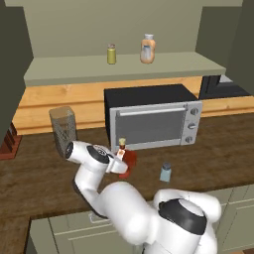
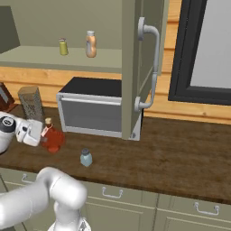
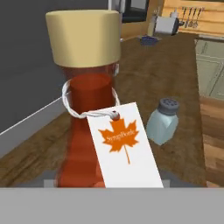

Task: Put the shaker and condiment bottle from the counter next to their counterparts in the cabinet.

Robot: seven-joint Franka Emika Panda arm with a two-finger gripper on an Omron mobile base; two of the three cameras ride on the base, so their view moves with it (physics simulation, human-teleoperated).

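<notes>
Bottle (image 3: 85,127) first: pincer (image 1: 120,159) level with it on tabletop (image 1: 213,149), before oven (image 1: 154,119); clamped or merely closing, cannot tell. Next, I judge: firm grip, lift clear, carry to cabinet shelf (image 1: 74,74), set beside orange-white bottle (image 1: 147,48). Shaker (image 1: 165,172) waits just beside.

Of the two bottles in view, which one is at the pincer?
The dark red condiment bottle on the counter, at the pincer; the orange and white bottle stands up on the cabinet shelf.
</notes>
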